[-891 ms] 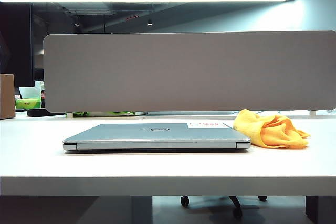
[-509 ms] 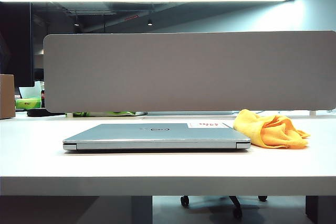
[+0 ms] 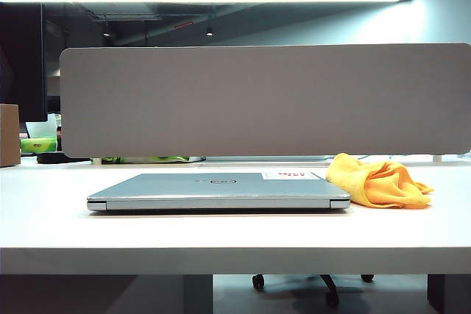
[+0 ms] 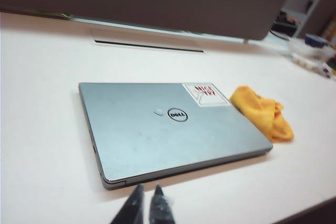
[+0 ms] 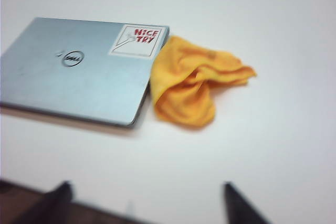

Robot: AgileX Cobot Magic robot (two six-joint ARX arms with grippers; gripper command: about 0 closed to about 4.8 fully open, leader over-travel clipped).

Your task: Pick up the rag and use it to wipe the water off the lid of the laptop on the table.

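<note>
A closed silver-grey laptop [image 3: 218, 190] lies flat on a wide white surface [image 3: 221, 240], a long grey divider panel [image 3: 265, 99] standing behind it. Its lid [image 4: 168, 129] faces up, showing a round dark logo [image 4: 177, 114] with a small water drop [image 4: 158, 112] just beside it, and a white sticker with red print [image 4: 206, 94] at one far corner.

To the right, touching the laptop's right edge next to the sticker corner, lies the rag [image 3: 379, 182], a yellow-orange cloth bunched into loose folds. It looks soft and light, likely to sag and trail when lifted. The raised ridge of folds at its middle seems the best place to pinch, gathering several layers at once, away from the laptop edge.

Neither arm appears in the exterior view. The left gripper [image 4: 147, 203] hangs above the near edge of the surface, in front of the laptop, its two dark fingers fully shut with nothing between them. The right gripper [image 5: 144, 203] hovers above the near edge of the surface, in front of the rag and apart from it, angled down towards it; its fingers stand wide apart and empty. The pickup has not begun.
</note>
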